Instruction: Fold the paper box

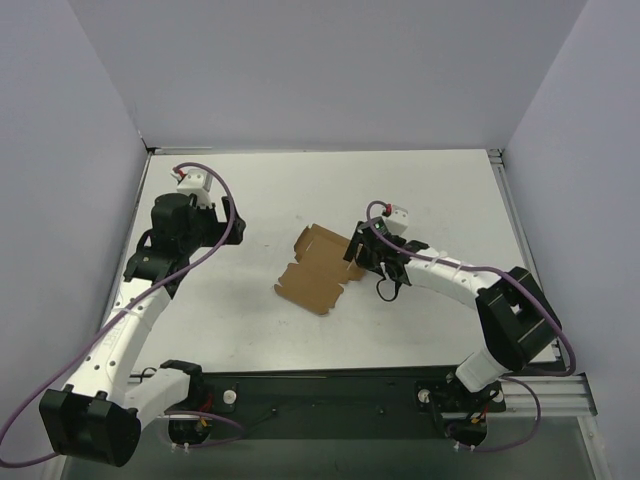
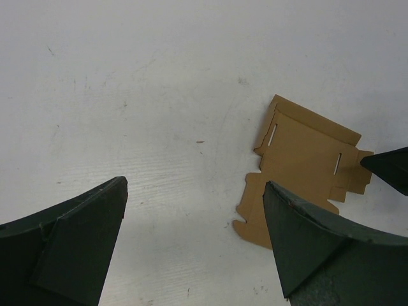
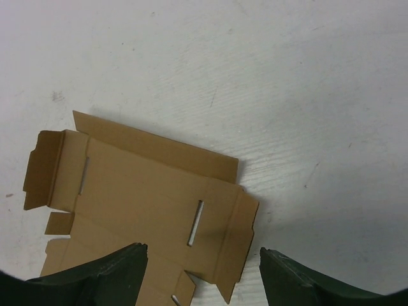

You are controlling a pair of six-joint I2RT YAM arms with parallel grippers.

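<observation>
The right arm is stretched low toward the paper box (image 1: 320, 270), which is laid out as a sheet. The right gripper (image 3: 203, 250) is set over the box's right edge, jaws parted and nothing clamped. The left gripper (image 2: 194, 185) is held well left of the box, jaws spread wide, nothing held. White table (image 1: 300, 190) is seen beyond the box's far and left edges.

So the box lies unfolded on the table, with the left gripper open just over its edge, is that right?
Not quite: the right gripper is the one open over the edge of the box, as the right wrist view shows. The left gripper stands off to the side; the rest holds.
</observation>
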